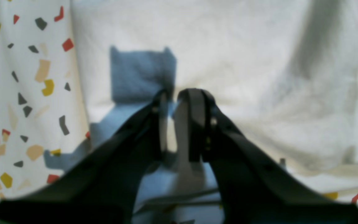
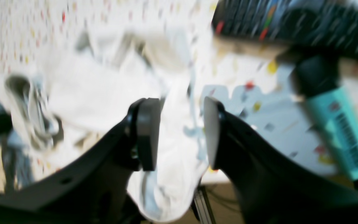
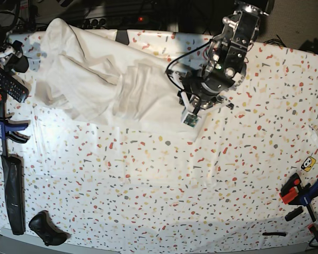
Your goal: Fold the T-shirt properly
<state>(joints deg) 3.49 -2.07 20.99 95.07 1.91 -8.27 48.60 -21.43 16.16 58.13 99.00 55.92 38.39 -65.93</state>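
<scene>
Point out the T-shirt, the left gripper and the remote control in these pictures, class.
T-shirt (image 3: 111, 84): base view, on the middle of the rumpled white fabric.
Left gripper (image 1: 172, 95): left wrist view, midway between the dark fingertips.
Remote control (image 3: 8, 83): base view, on its black body at the table's left edge.

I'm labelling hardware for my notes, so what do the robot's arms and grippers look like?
Both grippers, left gripper and right gripper, have curved matte black fingers with flat pads. In the base view the left arm is dark metal with silver joints, a black cable looping beside it and a small green board near its wrist.
</scene>
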